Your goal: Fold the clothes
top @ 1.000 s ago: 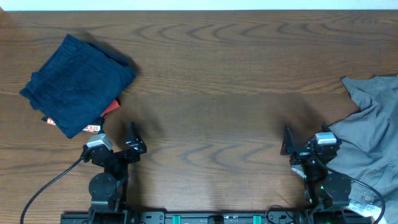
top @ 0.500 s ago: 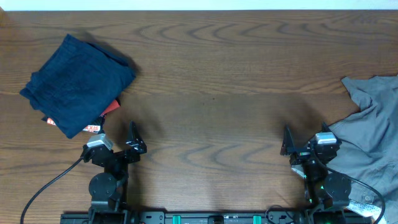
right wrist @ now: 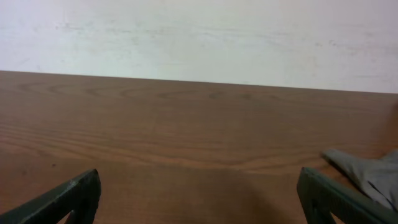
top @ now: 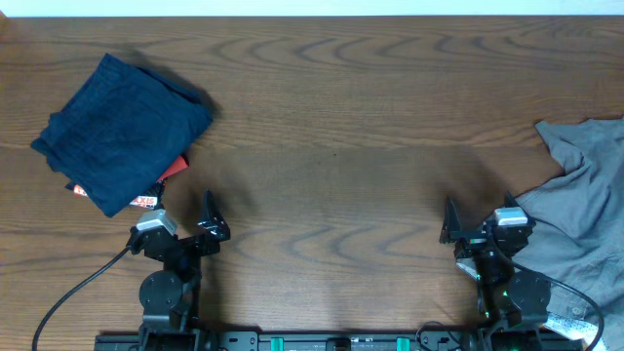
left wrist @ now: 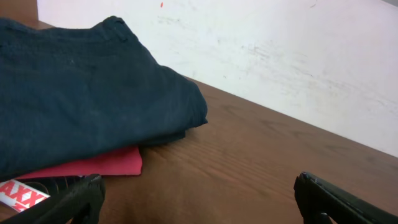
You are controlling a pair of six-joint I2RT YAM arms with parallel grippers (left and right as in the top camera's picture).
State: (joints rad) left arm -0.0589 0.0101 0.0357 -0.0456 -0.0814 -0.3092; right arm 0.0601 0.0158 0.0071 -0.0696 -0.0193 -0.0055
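The grey-olive trousers [top: 585, 214] lie crumpled at the table's right edge, partly out of the overhead view; a corner of them shows in the right wrist view [right wrist: 367, 171]. My right gripper [top: 466, 232] is raised near the front edge, just left of the trousers, open and empty, as the right wrist view [right wrist: 199, 199] also shows. My left gripper [top: 190, 232] is raised at the front left, open and empty, as the left wrist view [left wrist: 199, 199] also shows.
A folded dark navy-blue garment [top: 122, 132] lies at the back left, also in the left wrist view [left wrist: 81, 87], with a red item [top: 172, 170] and a printed label [top: 141, 201] poking out under it. A white wall [right wrist: 199, 37] stands behind the wooden table [top: 331, 127].
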